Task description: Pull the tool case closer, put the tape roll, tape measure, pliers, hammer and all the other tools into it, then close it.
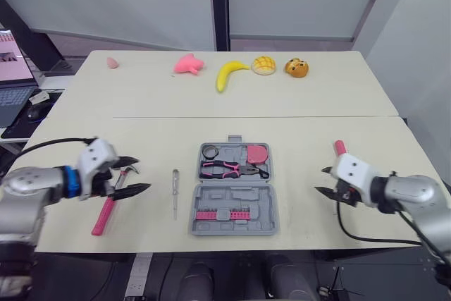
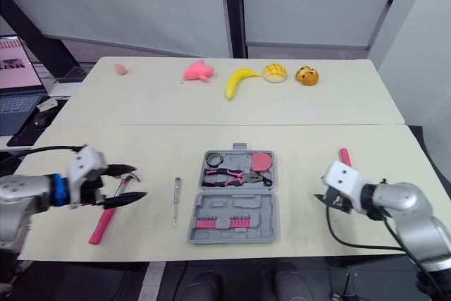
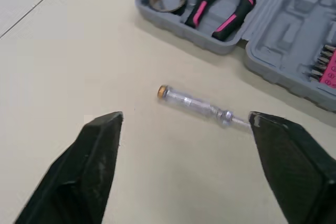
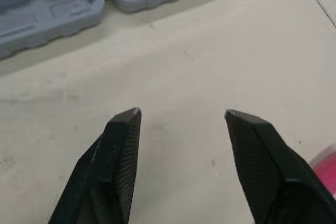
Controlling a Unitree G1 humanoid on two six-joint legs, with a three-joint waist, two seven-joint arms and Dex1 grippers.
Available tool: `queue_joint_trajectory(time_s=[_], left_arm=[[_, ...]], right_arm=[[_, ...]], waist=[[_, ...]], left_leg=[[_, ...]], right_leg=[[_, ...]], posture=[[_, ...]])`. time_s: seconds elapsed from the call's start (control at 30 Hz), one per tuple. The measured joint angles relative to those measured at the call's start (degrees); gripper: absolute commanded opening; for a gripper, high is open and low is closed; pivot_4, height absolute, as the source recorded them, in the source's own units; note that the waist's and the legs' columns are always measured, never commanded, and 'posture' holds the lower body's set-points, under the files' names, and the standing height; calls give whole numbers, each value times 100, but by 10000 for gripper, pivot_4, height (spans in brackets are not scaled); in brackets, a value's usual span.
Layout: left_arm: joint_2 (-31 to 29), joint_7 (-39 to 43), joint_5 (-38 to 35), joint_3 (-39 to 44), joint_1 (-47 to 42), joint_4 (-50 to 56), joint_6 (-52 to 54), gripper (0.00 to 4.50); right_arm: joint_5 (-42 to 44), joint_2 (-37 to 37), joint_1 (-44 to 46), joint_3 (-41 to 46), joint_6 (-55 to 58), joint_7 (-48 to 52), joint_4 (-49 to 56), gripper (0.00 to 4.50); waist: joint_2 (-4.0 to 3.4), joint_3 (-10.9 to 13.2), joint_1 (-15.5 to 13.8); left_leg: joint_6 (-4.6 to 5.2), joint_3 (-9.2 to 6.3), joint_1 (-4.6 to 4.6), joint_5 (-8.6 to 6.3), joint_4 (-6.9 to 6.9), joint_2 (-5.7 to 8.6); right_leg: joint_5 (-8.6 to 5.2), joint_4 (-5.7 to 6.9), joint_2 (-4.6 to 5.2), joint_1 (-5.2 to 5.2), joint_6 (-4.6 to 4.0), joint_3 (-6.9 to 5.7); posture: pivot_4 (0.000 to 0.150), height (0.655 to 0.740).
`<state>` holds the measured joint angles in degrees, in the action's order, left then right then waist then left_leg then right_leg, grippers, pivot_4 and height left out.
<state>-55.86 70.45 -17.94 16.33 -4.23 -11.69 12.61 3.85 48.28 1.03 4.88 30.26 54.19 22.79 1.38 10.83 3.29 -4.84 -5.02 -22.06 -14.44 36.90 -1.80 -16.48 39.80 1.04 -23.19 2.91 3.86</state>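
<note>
Tool case [image 1: 243,194] open; holds tape roll [image 1: 211,151], pliers [image 1: 229,168], tape measure [image 1: 256,154]

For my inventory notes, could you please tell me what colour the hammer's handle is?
Pink; the hammer shows best in the left eye view.

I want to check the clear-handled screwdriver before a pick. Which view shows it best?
The left wrist view: the screwdriver lies close up on the table, clear handle and brass cap distinct. Both eye views show it as a thin sliver between the hammer and the tool case.
</note>
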Motion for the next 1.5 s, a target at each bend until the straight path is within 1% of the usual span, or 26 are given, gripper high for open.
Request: queue_joint_trajectory(time_s=[0.07, 0.1, 0.17, 0.27, 0.4, 0.6, 0.83, 1.03, 1.17, 1.27, 1.37, 1.47, 1.5], left_arm=[[-19, -70, -148, 491, 478, -62, 190, 45000], [-18, -132, -211, 685, 686, -96, 265, 45000], [15, -328, -285, 1105, 1060, -197, 458, 45000], [210, -610, -421, 1538, 1457, -201, 612, 45000], [436, -894, -467, 1896, 1894, -240, 686, 45000], [457, -1137, -475, 2022, 1941, -262, 688, 45000], [638, -1346, -619, 2172, 2234, 123, 775, 45000], [971, -1650, -778, 2319, 2566, 677, 1078, 45000], [1328, -1986, -1046, 2445, 2821, 1497, 1468, 45000], [1747, -2321, -1320, 2457, 2939, 2274, 1808, 45000], [2286, -2817, -1717, 2422, 3045, 3096, 2240, 45000], [2691, -3273, -1946, 2285, 3177, 3762, 2509, 45000], [2946, -3535, -1977, 2214, 3226, 4032, 2565, 45000]], right_arm=[[264, 22, -371, 539, -123, 103, 84, 42333], [345, 31, -550, 759, -231, 128, 90, 44760], [458, 42, -904, 1168, -449, 180, 67, 44760], [588, 28, -1176, 1557, -718, 175, -52, 44760], [705, -31, -1405, 1931, -949, 148, -308, 44760], [831, 4, -1590, 2102, -1237, 209, -676, 44760], [822, 39, -1633, 2096, -1688, 222, -1195, 44760], [860, 42, -1373, 1832, -1880, 219, -1115, 44760], [1214, 93, -1012, 1469, -1601, 338, -358, 44760], [1656, 280, -571, 975, -1081, 485, 455, 44760], [2060, 340, 86, 349, -515, 543, 1073, 44760], [2233, 283, 722, -219, -131, 524, 1282, 44760], [2247, 173, 1080, -478, 24, 484, 1272, 44760]], waist=[[0, 0, -1], [1, 0, -3], [2, 0, -5], [4, -1, -6], [7, -3, -7], [10, -5, -18], [10, -5, -4], [12, -6, 0], [12, -6, -7], [14, -7, -9], [20, -10, -17], [29, -15, -24], [29, -15, -29]], left_leg=[[0, 3, 3, 0, -2, -1], [0, 3, 2, 0, -2, -1], [0, 4, 3, 0, -1, -2], [0, 14, 7, 0, -1, -2], [-1, 16, 9, 0, -3, -4], [-1, 17, 8, -1, -4, -4], [-2, 28, 10, -1, -9, -4], [-2, 30, 13, -1, -8, -7], [-2, 29, 11, -1, -8, -7], [-2, 26, 10, -2, -7, -8], [-3, 24, 8, -2, -5, -8], [-3, 24, 8, -2, -5, -8], [-3, 26, 9, -2, -4, -6]], right_leg=[[-16, -1, 0, 1, 22, 1], [-17, -3, 0, 1, 22, 2], [-18, -5, 1, 2, 23, 3], [-18, -8, 2, 4, 25, 11], [-19, -8, 1, 4, 24, 12], [-20, -12, 1, 5, 24, 13], [-19, -20, 2, 5, 24, 21], [-19, -19, 1, 5, 25, 22], [-18, -19, 2, 6, 26, 24], [-18, -20, 1, 7, 27, 22], [-16, -27, 1, 11, 29, 21], [-14, -35, 1, 12, 31, 21], [-9, -38, 2, 13, 29, 23]], posture=[[1500, 7255], [1500, 7255], [1500, 7255], [1500, 7255], [1500, 7255], [1500, 7255], [1500, 7255], [1500, 7255], [1500, 7255], [1500, 7255], [1500, 7255], [1500, 7255], [1500, 7255]])
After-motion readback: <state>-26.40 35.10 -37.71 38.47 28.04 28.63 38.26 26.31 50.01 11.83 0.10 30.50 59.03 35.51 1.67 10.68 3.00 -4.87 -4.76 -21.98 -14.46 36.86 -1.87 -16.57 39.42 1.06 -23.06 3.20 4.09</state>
